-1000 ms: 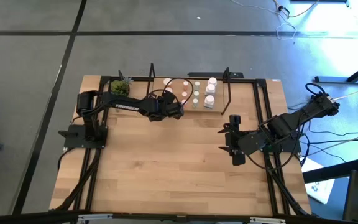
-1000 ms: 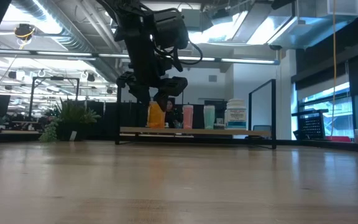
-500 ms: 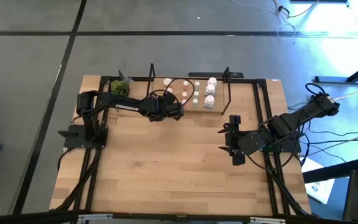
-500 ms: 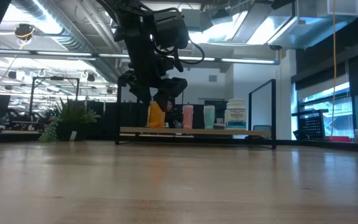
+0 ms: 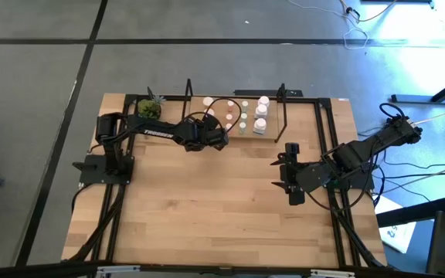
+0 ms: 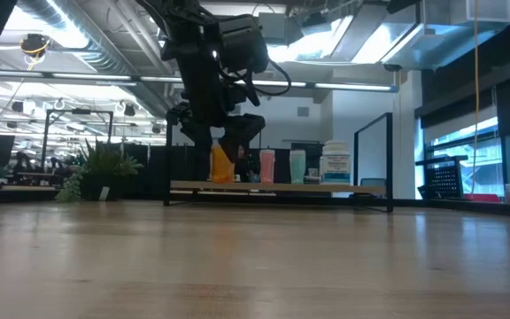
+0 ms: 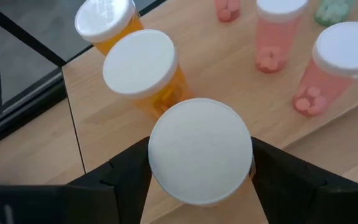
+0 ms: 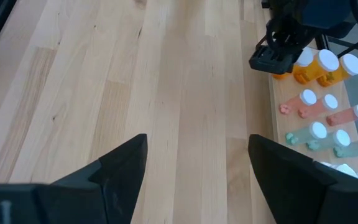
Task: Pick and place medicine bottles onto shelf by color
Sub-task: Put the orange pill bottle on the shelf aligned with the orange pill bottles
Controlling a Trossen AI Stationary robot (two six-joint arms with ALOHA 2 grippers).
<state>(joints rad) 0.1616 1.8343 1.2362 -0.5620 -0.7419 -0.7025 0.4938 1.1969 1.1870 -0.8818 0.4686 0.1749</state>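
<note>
The shelf [image 5: 275, 116] stands at the table's far edge, a light-wood board [image 6: 326, 187] with black end frames. On it stand bottles in rows by colour: orange [image 7: 142, 62], pink [image 7: 340, 56], pale green [image 6: 298, 166] and white [image 6: 336, 162]. My left gripper [image 5: 219, 137] is over the shelf's left part, part open around an orange bottle [image 6: 222, 165] with a white cap. My right gripper [image 5: 288, 184] is open and empty, above the table's right part, and points toward the left edge. My left gripper has the bottle's white cap [image 7: 163, 155] between its two parted fingers, one on each side. The fingers come from above and point down. The bottle stands below them, nearly upright, its bottom on the shelf board.
Two other orange bottles [image 7: 104, 18] stand close behind the one at my left gripper, and pink ones [image 7: 281, 18] are to its side. A small potted plant [image 5: 150, 108] stands at the far left corner. Black upright frames [image 5: 283, 108] close the shelf's ends. The table's near half is bare wood [image 5: 207, 208].
</note>
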